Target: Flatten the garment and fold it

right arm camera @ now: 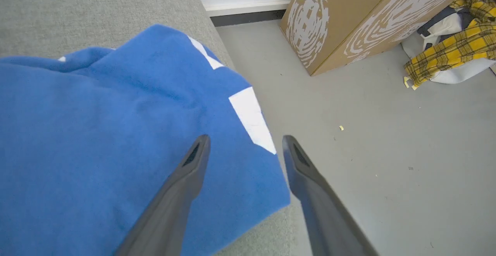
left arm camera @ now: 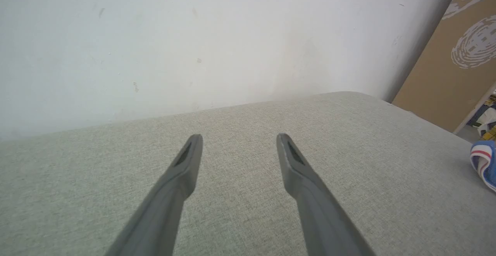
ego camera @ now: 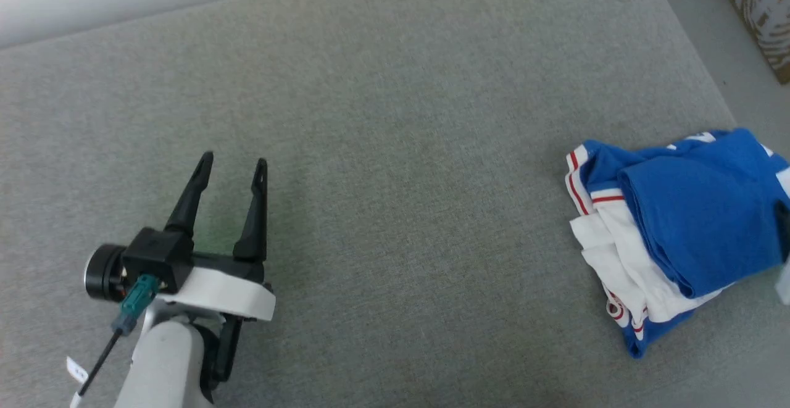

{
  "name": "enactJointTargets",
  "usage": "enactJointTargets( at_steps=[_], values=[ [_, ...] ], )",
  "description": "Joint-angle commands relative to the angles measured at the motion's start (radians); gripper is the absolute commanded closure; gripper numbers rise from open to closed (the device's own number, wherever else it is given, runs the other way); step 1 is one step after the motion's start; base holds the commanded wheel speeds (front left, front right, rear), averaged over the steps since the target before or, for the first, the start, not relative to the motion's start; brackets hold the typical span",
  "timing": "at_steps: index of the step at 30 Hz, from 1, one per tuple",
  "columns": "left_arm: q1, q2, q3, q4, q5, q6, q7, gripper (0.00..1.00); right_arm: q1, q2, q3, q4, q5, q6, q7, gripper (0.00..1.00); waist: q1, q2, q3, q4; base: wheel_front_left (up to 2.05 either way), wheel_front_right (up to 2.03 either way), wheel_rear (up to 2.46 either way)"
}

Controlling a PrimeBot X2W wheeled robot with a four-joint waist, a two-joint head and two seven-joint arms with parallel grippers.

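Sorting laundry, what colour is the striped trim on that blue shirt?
Red and white trim on the bunched royal-blue shirt; clearest in head view.

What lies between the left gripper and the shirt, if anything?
Nothing visible does. The stretch of grey surface between the open left gripper and the bunched shirt near the right edge is bare.

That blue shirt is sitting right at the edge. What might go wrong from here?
The garment lies bunched at the edge of the grey surface. A tug by the open right gripper might drag it onto the floor. Its blue and white layers overlap, so a pinch may catch several at once and leave it crumpled.
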State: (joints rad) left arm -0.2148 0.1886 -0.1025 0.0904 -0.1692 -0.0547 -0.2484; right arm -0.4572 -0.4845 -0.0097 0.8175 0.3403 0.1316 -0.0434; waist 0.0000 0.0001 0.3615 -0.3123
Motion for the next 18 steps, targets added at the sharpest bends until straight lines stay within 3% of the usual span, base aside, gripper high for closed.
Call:
enactJointTargets(
  at_steps=[1, 8, 18],
  values=[
    [0.018, -0.008, 0.007, 0.009, -0.008, 0.010, -0.008, 0.00, 0.025, -0.009, -0.022, 0.013, -0.013, -0.001, -0.022, 0.00, 0.0000, -0.0001, -0.059, 0.036, 0.00, 0.00, 0.00],
    [0.091, -0.041, 0.039, 0.022, -0.032, 0.032, -0.013, 0.00, 0.170, 0.014, -0.091, -0.092, -0.035, -0.001, -0.106, 0.00, 0.0000, -0.0001, -0.171, 0.099, 0.00, 0.00, 0.00],
    [0.178, -0.066, 0.096, 0.009, -0.034, 0.050, -0.013, 0.00, 0.321, 0.225, -0.009, -0.474, -0.061, -0.001, -0.056, 0.00, 0.0000, -0.0001, -0.263, 0.210, 0.00, 0.00, 0.00]
  ],
)
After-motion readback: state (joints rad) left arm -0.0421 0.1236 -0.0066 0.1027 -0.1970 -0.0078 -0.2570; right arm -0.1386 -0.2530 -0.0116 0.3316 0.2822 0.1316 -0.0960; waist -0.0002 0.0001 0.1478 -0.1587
